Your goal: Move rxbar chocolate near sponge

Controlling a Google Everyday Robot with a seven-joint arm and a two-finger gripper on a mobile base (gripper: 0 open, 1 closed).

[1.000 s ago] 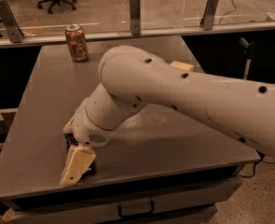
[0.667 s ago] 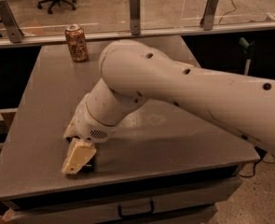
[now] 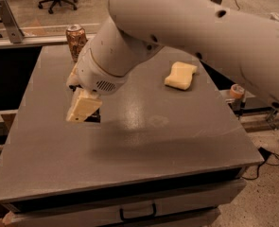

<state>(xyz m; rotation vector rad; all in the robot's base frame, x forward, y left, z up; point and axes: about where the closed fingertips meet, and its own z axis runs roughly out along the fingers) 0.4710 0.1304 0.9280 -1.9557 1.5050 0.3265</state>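
Pickup stage, by my read: my gripper [image 3: 82, 109] is raised above the left of the counter [image 3: 143, 150], holding a dark sliver I take for the rxbar chocolate [image 3: 94, 117]. With the sponge [image 3: 180, 75] well apart toward the far right corner, next comes a carry across to just beside it.

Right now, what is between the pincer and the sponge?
Nothing: in the camera view, bare table lies between the pincer, raised above the table's left, and the sponge at back right.
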